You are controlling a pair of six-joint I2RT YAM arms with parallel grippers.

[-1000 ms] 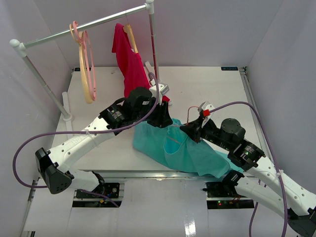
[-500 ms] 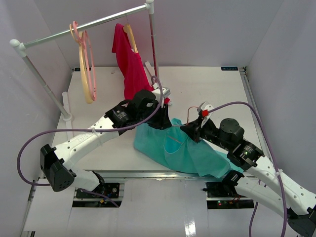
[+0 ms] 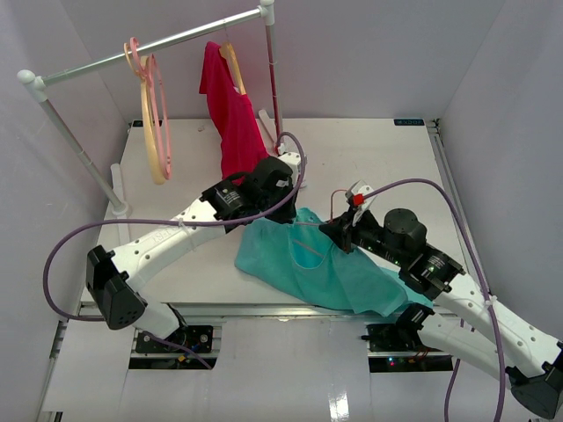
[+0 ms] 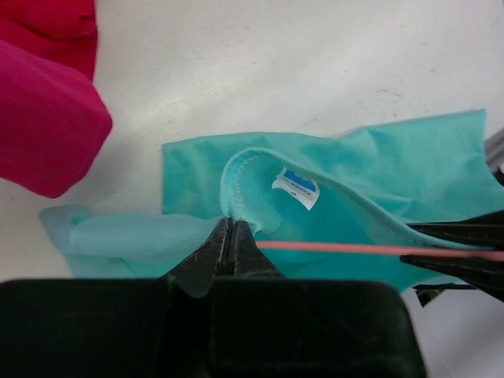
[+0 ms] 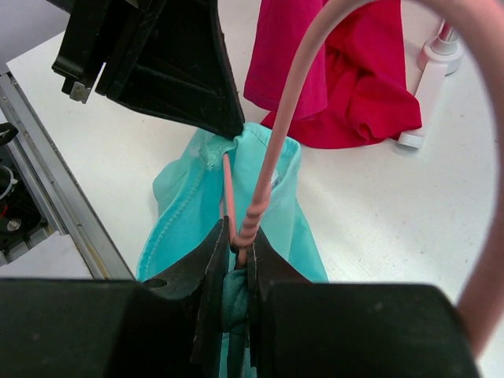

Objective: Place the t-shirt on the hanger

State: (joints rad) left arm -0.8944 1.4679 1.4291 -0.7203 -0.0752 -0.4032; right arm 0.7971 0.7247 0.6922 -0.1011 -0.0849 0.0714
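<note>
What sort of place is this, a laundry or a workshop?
Probably a robot test booth, not a laundry: plain white walls box in one table, two robot arms are bolted at its near edge, and a clothes rail stands on it.

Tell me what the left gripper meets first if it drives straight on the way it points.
The t-shirt: the left gripper is shut on its neckline, so it would press into that cloth at once, probably with the table right behind; depth is unclear.

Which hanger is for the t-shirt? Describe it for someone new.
On the white table lies a teal t-shirt. At its collar, the right fingers grip a thin pink hanger. It alone is off the rail; the other hangers hang there.
</note>
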